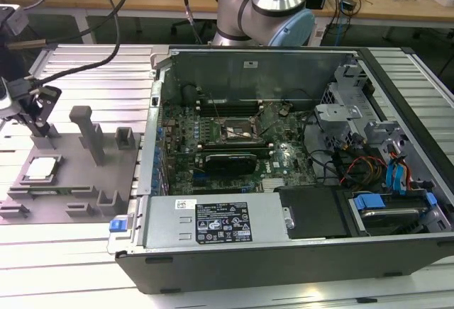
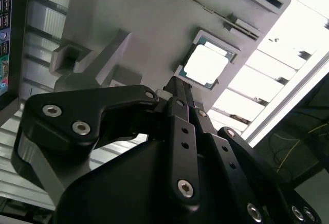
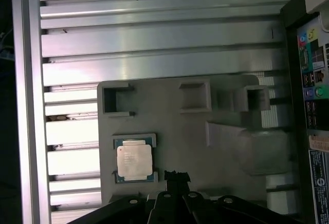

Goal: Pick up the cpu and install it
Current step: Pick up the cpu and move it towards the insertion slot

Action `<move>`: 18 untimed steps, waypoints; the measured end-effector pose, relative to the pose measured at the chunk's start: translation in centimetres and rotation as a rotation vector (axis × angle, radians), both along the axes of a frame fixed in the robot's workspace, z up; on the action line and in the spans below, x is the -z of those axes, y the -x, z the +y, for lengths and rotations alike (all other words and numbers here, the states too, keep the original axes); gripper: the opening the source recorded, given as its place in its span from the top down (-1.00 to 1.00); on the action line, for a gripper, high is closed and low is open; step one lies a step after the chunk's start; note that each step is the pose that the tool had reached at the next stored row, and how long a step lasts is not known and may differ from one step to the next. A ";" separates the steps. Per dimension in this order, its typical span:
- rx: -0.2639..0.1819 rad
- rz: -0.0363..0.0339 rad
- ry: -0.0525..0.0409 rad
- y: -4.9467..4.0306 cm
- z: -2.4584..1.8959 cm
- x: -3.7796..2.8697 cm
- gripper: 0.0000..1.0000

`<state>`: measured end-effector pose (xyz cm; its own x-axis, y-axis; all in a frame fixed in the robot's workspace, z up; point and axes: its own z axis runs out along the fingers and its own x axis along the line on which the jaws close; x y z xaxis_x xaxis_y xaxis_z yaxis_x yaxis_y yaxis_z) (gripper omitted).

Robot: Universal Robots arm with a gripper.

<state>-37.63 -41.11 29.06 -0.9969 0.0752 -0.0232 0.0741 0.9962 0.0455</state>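
Your desk (image 1: 85, 61) is slatted aluminium and spans the whole exterior view. The open computer case (image 1: 234, 266) takes up the centre and the exterior view's right, with the motherboard showing inside and the black socket frame (image 1: 240, 133) near its middle. The arm (image 1: 273, 1) rises at the top centre, behind the case.

At the exterior view's lower left, a grey fixture plate (image 1: 78, 188) lies flat on the desk, with upright blocks on it.

In both wrist views you see the gripper (image 3: 176, 175) over that plate. Its fingers are pressed together with nothing between them.

The cpu (image 1: 41, 169) sits flat in a square nest on the plate, silvery top up. The gripper tip is near the cpu but not touching it.
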 end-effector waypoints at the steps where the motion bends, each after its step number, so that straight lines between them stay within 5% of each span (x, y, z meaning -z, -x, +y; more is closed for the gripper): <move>1: 0.000 -0.0002 -0.0002 0.06 -0.17 0.29 0.79; 11: 0.000 -0.0001 -0.0001 0.54 -0.92 1.92 0.79; 18: 0.000 0.0000 0.0000 0.99 -1.01 2.71 0.79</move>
